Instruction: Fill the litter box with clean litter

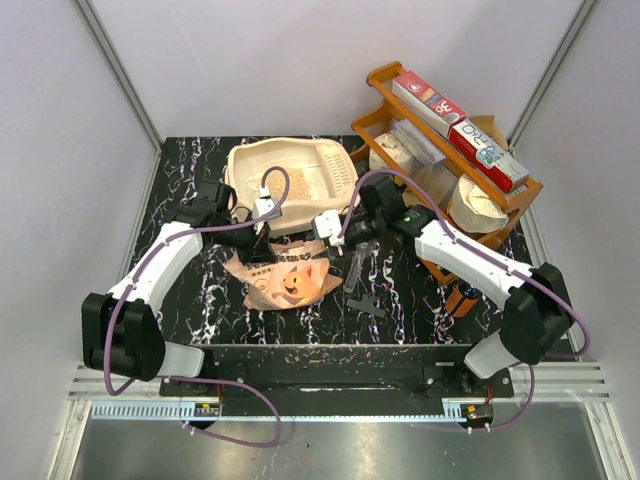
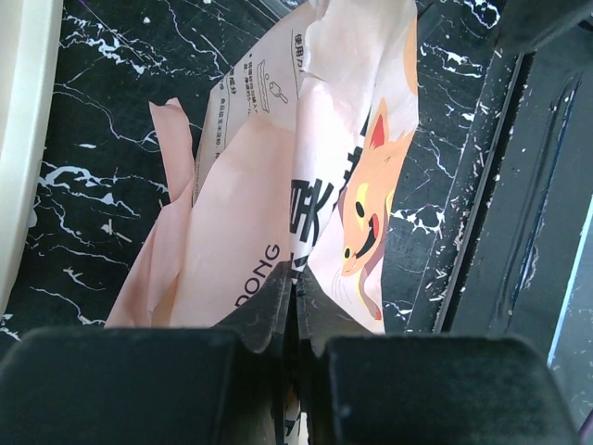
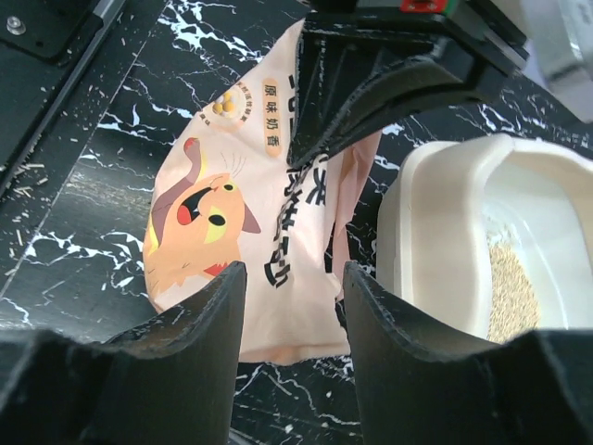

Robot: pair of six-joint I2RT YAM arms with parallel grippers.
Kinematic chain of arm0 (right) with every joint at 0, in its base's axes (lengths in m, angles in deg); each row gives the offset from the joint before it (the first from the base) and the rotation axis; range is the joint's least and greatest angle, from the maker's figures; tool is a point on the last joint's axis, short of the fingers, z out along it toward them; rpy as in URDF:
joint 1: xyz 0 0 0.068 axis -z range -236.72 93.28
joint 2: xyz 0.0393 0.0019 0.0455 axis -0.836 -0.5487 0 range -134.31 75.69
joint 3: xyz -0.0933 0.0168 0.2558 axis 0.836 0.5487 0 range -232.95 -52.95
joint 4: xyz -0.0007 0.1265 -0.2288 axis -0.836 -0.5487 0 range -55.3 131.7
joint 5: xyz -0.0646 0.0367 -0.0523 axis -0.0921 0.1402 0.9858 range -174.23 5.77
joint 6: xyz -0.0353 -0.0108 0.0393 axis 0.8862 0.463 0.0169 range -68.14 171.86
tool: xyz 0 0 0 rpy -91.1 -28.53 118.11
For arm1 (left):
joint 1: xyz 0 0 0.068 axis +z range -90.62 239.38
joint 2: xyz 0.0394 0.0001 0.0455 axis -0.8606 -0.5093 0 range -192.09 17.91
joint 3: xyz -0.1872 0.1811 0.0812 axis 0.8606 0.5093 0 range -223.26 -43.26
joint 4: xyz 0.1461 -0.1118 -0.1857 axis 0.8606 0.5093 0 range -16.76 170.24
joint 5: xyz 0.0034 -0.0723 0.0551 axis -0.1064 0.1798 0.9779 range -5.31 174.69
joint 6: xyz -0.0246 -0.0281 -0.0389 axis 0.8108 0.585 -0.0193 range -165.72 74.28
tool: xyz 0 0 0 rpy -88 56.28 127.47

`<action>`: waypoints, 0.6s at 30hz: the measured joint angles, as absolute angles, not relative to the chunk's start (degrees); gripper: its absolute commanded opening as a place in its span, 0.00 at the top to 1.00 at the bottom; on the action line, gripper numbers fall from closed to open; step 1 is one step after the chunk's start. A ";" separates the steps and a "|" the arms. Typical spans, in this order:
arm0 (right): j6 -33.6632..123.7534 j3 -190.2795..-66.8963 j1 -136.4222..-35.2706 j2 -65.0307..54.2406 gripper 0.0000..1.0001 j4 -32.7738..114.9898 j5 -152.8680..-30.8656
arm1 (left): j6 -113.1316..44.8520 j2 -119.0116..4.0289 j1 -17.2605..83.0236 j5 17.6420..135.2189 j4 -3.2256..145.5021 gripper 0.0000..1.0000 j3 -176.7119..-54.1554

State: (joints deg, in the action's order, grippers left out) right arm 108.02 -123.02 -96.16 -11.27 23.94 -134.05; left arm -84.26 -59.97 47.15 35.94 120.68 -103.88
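my left tool point(image 2: 295, 295) is pinching an edge of the pink-orange bag point(image 2: 343, 111) over the black marbled desk point(image 2: 111, 111). my right tool point(image 3: 295, 287) hangs spread above the bag. the litter box point(image 3: 412, 213) sits at the right of that frame, with some clean litter point(image 3: 511, 287) inside.

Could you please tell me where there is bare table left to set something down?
Bare table shows back left, beside the litter box, and along the near edge before the bag. The middle is crowded: the left claw and right claw are at the bag; the wooden rack fills the right.
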 measured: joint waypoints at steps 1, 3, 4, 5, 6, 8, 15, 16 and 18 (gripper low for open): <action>109.68 -123.02 -96.55 -11.69 0.48 24.05 -134.31 | -84.02 -60.19 47.31 35.68 120.68 0.99 -103.88; 112.39 -123.10 -96.77 -12.65 0.50 23.79 -134.57 | -83.50 -60.37 47.44 35.42 120.70 0.99 -103.91; 113.38 -123.21 -96.75 -13.17 0.50 23.53 -134.68 | -83.32 -60.45 47.46 35.33 120.75 0.99 -103.93; 114.47 -123.72 -96.75 -13.96 0.50 22.55 -134.73 | -83.19 -60.61 47.50 35.22 120.84 0.99 -104.02; 115.43 -124.15 -96.75 -14.75 0.50 21.93 -134.73 | -83.13 -60.78 47.63 35.11 120.99 0.99 -104.17; 116.85 -124.72 -96.75 -16.17 0.49 21.04 -134.68 | -83.04 -61.33 47.94 34.74 121.19 0.99 -104.43; 118.86 -125.31 -96.75 -19.25 0.53 19.53 -133.15 | -82.71 -62.07 48.29 34.02 121.78 0.99 -105.00; 118.86 -125.44 -96.75 -19.53 0.53 19.55 -133.00 | -82.71 -62.22 48.38 33.93 121.82 0.99 -105.13; 118.45 -125.73 -96.73 -19.93 0.59 19.57 -132.65 | -82.71 -62.38 48.57 33.80 121.84 0.99 -105.20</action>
State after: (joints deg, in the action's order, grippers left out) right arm 118.45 -125.73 -96.73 -19.93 19.57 -132.65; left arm -82.71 -62.38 48.57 33.80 121.84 -105.20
